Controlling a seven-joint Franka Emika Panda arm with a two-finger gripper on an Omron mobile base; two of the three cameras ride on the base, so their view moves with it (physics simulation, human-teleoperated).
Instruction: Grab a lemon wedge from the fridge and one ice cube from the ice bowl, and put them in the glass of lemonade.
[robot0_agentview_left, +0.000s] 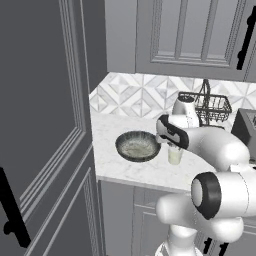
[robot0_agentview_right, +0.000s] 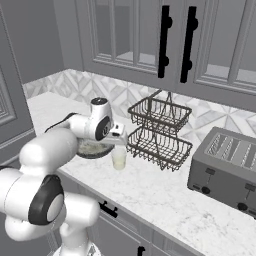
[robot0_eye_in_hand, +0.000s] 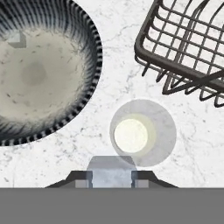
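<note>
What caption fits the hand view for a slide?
Gripper holding an ice cube above the glass of lemonade, beside the ice bowl and wire basket.

Flat, even rendered light filled all three frames, without glare. Everything stayed sharp, edges undistorted. In the hand view, the wire basket (robot0_eye_in_hand: 188, 48) at upper right cast no visible shadow on the pale marble counter (robot0_eye_in_hand: 118, 65); shadows elsewhere were soft.

Ice bowl (robot0_eye_in_hand: 43, 74) cut off by hand view's top and left edges; wire basket (robot0_eye_in_hand: 183, 48) cut at top and right. Toaster (robot0_agentview_right: 227, 167) clipped at right edge. Arm hides part of glass (robot0_agentview_left: 175, 155). Lemon wedge in glass: can't tell.
</note>
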